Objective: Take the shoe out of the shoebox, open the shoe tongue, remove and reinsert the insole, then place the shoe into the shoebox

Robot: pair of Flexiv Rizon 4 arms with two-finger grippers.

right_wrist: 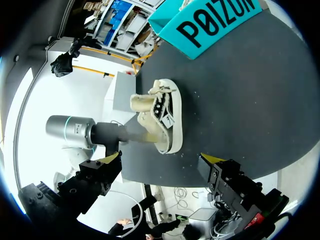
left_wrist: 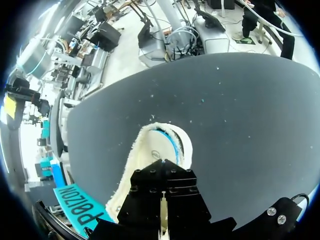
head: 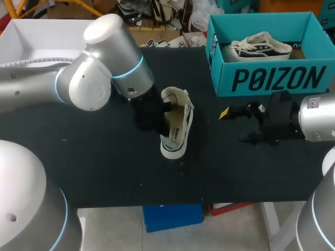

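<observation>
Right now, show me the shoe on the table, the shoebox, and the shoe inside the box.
shoe on the table [head: 179, 129], head view, on its cream upper.
shoebox [head: 272, 78], head view, on its teal front wall.
shoe inside the box [head: 257, 45], head view, on its laces.

Room around the shoe [head: 176, 124]
Left arm [head: 94, 83] blocks one side; bare table [head: 220, 167] opposite, shoebox [head: 272, 78] farther off.

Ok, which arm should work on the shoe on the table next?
Probably the left: the left gripper is right at the shoe, while the right gripper hangs open off to the side.
</observation>
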